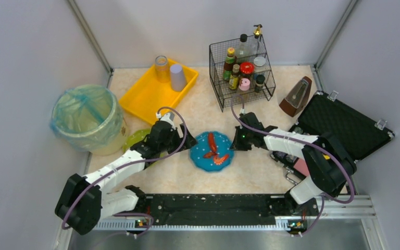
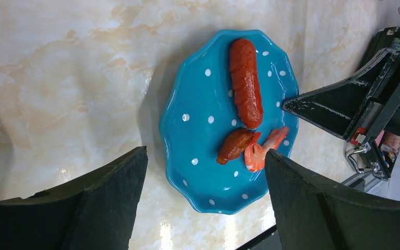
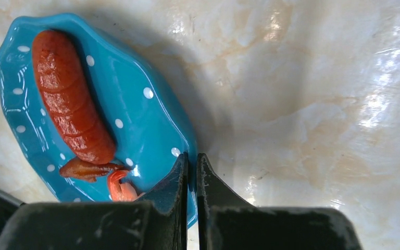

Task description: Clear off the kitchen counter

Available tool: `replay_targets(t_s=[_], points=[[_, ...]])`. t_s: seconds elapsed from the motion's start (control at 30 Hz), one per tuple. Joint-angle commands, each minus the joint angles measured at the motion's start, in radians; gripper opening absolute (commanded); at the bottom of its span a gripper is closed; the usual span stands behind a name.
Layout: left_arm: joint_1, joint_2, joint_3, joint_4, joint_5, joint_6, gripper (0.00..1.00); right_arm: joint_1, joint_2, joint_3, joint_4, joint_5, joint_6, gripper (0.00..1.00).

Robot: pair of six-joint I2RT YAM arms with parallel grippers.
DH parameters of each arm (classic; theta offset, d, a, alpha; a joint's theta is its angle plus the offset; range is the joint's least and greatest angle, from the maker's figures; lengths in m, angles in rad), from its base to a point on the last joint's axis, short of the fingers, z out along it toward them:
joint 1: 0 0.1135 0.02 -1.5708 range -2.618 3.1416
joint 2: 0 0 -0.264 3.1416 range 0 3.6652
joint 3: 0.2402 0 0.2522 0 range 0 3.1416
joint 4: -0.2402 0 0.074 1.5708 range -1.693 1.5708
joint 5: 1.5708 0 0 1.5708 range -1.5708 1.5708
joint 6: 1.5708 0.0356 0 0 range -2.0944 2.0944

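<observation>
On the kitchen counter lies a blue dotted plate holding a sausage, a shrimp and a brown scrap. My right gripper is at the plate's right edge. The right wrist view shows that gripper shut on the plate's rim, one finger inside the rim and one outside. My left gripper hovers at the plate's left side. Seen from the left wrist, it stands open and wide, nothing between its fingers, with the plate below.
A yellow tray with a jar and a cup sits at the back left. Nearby stand a lined bin and a green dish. A wire rack of bottles, a metronome and a black case fill the right.
</observation>
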State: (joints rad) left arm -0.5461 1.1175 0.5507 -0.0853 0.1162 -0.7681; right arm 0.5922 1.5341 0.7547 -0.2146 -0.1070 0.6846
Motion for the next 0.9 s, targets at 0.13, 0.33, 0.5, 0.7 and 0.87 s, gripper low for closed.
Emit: replay_targets(t_s=[0.13, 0.33, 0.5, 0.7, 0.87], points=[[-0.004, 0.002, -0.033, 0.109, -0.004, -0.08, 0.87, -0.043, -0.064, -0.076, 0.148, -0.125, 0.133, 0.0], [-0.004, 0.019, -0.058, 0.158, -0.002, -0.128, 0.86, -0.092, -0.082, -0.13, 0.205, -0.171, 0.175, 0.0], [-0.004, 0.048, -0.067, 0.189, 0.019, -0.15, 0.86, -0.143, -0.055, -0.19, 0.297, -0.236, 0.2, 0.0], [-0.003, 0.064, -0.07, 0.204, 0.026, -0.159, 0.83, -0.19, -0.003, -0.244, 0.377, -0.279, 0.219, 0.0], [-0.004, 0.08, -0.069, 0.216, 0.027, -0.16, 0.81, -0.207, 0.035, -0.269, 0.407, -0.282, 0.213, 0.0]])
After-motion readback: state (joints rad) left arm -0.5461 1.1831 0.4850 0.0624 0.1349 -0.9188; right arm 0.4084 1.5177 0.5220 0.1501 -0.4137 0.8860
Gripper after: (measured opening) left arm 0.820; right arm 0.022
